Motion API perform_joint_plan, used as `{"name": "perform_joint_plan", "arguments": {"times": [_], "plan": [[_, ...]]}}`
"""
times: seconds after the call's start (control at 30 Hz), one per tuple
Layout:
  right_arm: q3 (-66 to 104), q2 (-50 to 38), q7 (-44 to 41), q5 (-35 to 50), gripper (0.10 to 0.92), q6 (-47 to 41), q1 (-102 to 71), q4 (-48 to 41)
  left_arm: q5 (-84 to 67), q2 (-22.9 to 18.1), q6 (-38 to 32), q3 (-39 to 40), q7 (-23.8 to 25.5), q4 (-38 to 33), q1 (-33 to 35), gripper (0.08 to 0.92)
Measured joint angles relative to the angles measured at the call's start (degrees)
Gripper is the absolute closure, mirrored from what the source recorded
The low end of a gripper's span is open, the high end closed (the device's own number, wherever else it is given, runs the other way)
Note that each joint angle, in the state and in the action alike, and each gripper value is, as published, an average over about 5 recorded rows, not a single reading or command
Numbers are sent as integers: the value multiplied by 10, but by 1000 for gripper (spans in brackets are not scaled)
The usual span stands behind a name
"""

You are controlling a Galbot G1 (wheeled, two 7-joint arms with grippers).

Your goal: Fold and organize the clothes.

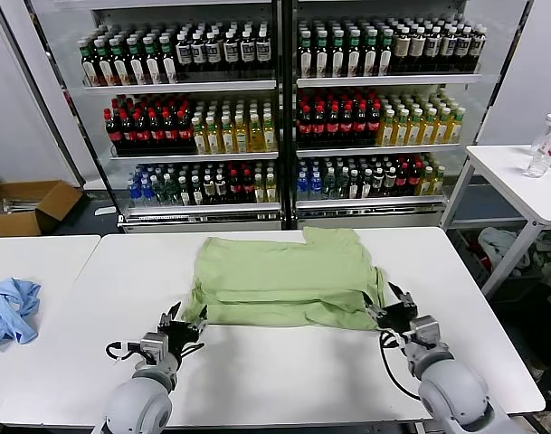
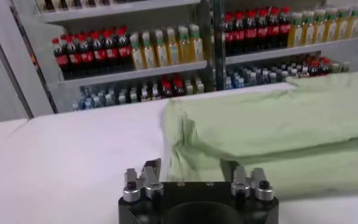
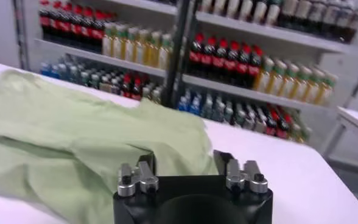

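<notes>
The head camera looked forward and down over the white tabletop (image 1: 284, 366) toward the drink shelves (image 1: 280, 86). Each wrist camera sat low behind its gripper, close to the green shirt (image 1: 284, 280), facing those same shelves.

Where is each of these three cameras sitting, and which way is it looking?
Head view: from the robot's head, looking down at the white table; shows both arms, left gripper, right gripper.
Left wrist view: on the left arm, facing the green shirt; shows its own gripper.
Right wrist view: on the right arm; shows its own gripper.
All share the shirt and drink shelves.
</notes>
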Motion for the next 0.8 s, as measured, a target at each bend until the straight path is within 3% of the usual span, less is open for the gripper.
{"name": "perform_joint_plan", "arguments": {"times": [0.1,0.2,0.8], "plan": [[1,2,3,12,204,-11,0,-9,-5,-1,5,4,-5,16,-9,197],[-1,4,5,25,236,-20,3,-18,-12,0,9,9,-10,32,-21,230],[-18,-10,-15,103,731,-37,6,-38,-52,4,10,13,0,44,-35,732]]}}
